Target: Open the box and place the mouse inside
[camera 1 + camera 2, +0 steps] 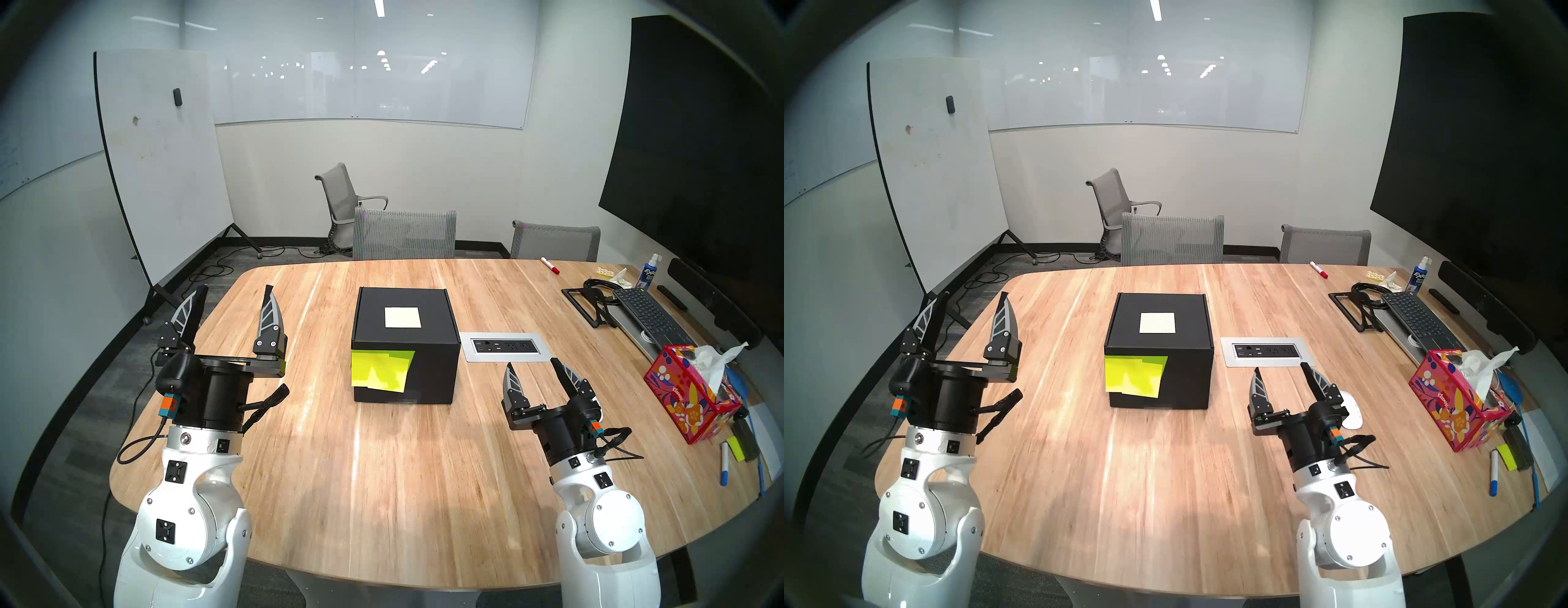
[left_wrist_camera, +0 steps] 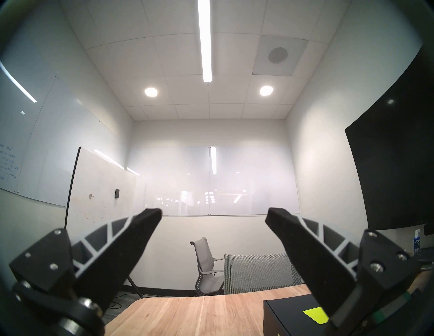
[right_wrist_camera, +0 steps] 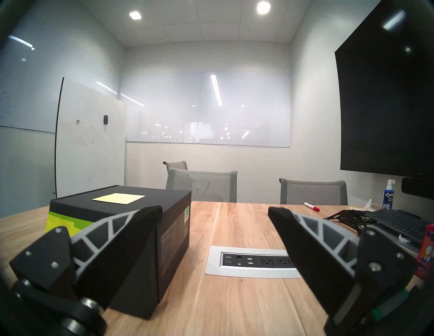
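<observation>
The black box [image 1: 432, 369] [image 1: 1187, 373] stands shut at the table's middle, a pale square note on its lid and neon yellow-green notes on its front. The left wrist view catches one corner of the box [image 2: 286, 312]; the right wrist view shows its side [image 3: 173, 225]. The white mouse [image 1: 1352, 409] lies on the table just right of my right gripper [image 1: 532, 364] [image 1: 1281, 368] [image 3: 215, 210], which hovers open and empty to the right of the box. My left gripper [image 1: 235, 291] [image 1: 974, 295] [image 2: 213, 212] is raised left of the box, open and empty.
A silver power outlet panel [image 1: 505, 346] is set into the table right of the box. A pink patterned tissue box [image 1: 687, 399], a keyboard [image 1: 649, 314], a red marker [image 1: 550, 265] and pens crowd the right side. Grey chairs [image 1: 405, 233] stand behind the far edge.
</observation>
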Available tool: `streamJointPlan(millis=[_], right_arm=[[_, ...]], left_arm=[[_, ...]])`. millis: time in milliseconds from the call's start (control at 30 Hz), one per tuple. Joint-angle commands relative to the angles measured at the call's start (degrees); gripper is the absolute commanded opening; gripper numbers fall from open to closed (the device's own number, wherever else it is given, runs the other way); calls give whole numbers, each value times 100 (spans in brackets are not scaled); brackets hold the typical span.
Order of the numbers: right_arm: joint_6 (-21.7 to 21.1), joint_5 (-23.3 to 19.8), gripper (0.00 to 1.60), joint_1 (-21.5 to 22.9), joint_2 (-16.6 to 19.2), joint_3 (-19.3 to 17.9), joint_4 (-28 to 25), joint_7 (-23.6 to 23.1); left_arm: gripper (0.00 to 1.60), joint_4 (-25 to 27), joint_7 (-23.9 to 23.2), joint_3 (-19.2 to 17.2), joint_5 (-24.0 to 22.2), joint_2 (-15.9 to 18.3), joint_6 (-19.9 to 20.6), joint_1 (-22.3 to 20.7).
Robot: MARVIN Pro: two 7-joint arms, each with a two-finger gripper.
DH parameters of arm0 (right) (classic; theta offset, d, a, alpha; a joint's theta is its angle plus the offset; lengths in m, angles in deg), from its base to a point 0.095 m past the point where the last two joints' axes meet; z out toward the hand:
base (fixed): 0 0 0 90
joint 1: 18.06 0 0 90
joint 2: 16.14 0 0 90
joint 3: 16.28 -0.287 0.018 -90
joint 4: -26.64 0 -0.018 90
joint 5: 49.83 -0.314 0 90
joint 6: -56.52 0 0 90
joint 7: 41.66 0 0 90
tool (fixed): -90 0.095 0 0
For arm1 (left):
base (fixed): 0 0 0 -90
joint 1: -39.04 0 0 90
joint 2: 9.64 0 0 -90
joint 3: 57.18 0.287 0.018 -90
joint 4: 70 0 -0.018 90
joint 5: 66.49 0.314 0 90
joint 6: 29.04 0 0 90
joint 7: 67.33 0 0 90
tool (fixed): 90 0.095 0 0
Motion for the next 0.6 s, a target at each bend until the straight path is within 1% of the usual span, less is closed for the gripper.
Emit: streamJointPlan(millis=[0,300,367,400,567], right_arm=[[-5,-96,160,308,207,-151,79,-142],[-156,-356,160,524,476,-505,308,-424],[-258,-488,160,568,559,-580,353,-548],[-256,-446,160,605,617,-617,405,-576],[-393,-586,160,772,855,-770,670,-877]], left_arm=[[160,93,0,2,-15,-3,-19,-12],[160,92,1,2,-12,-4,-20,-12],[160,92,1,2,-12,-4,-20,-13],[160,92,1,2,-12,-5,-20,-13],[160,91,2,3,-10,-5,-20,-13]])
